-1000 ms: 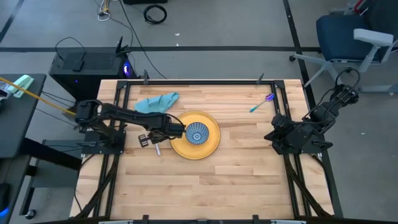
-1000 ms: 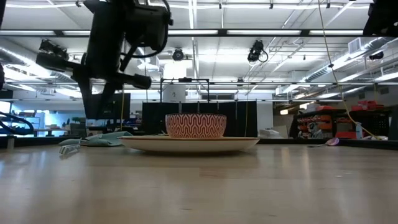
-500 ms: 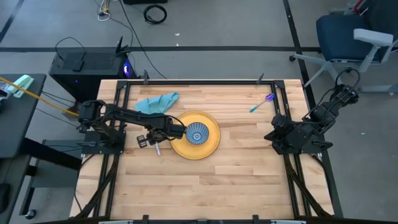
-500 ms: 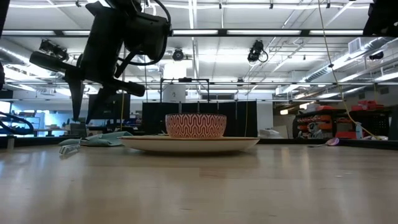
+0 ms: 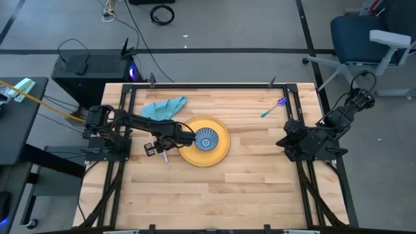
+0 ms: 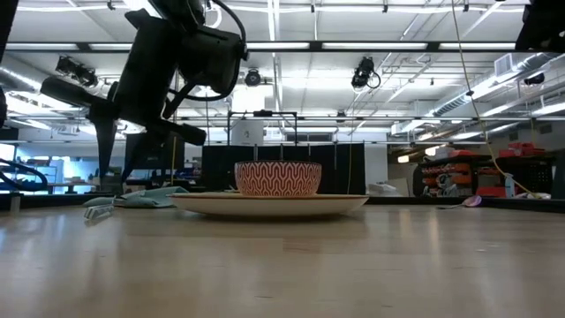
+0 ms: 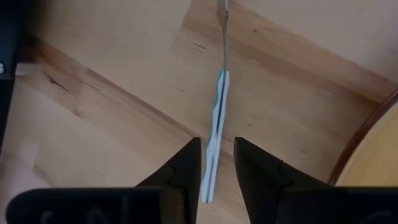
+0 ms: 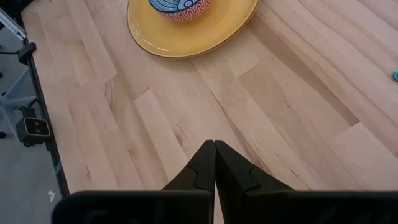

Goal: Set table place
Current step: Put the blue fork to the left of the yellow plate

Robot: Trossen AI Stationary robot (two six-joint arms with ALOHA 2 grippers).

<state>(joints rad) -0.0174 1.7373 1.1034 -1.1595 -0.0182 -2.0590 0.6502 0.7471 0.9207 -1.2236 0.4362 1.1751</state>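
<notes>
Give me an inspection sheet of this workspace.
Surface: light wooden plank table, black rail frame.
Job's things: round yellow plate holding a red-patterned bowl; crumpled teal cloth napkin at the far edge; thin utensil with a pale blue handle lying beside the plate; blue-and-purple utensil far right.
Clutter: nothing seen.
Grippers: left pincer open, fingers on either side of the utensil handle; right pincer shut, parked at the right edge.
Cables: black cable coiled on the floor.
Surroundings: blue office chair, dark side desk.
</notes>
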